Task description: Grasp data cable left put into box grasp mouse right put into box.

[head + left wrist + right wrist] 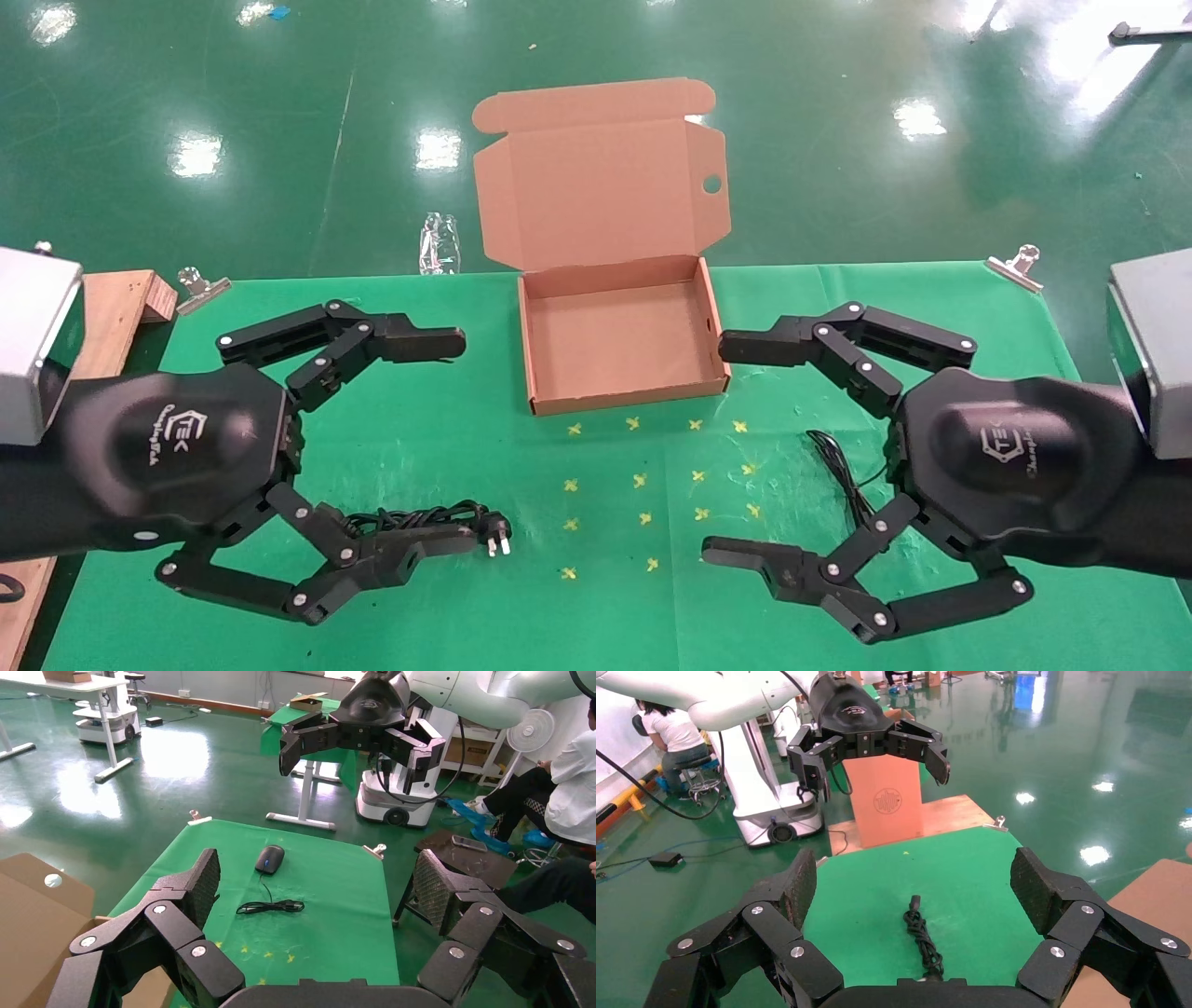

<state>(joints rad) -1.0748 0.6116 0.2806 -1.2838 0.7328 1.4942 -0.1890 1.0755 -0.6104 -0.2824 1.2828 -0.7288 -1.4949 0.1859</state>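
**Both grippers spread wide above the table, box open between them**

An open box (622,340) of brown cardboard sits on a green table (447,438), at its far middle. Its hinged lid stands raised behind the tray, with a small round hole in the lid's right side flap. The tray holds nothing.

To the left of the box, the left gripper (461,443) hangs above the cloth with its two black fingers spread wide and nothing held. The data cable (438,518) lies on the cloth to the near left of the box, a short black coil ending in a plug whose two silver pins point toward the near edge of the table. In the head view the gripper's nearer finger overlaps the coil (whether it touches the cable cannot be told).

To the right of the box, the right gripper (712,449) is likewise spread wide and holds nothing. The mouse (270,859) lies on the cloth to the near right of the box, its thin black wire partly looped beside it. In the head view the right arm hides the mouse, and only a stretch of its wire shows.

Small yellow cross marks (652,485) dot the cloth just in front of the box.
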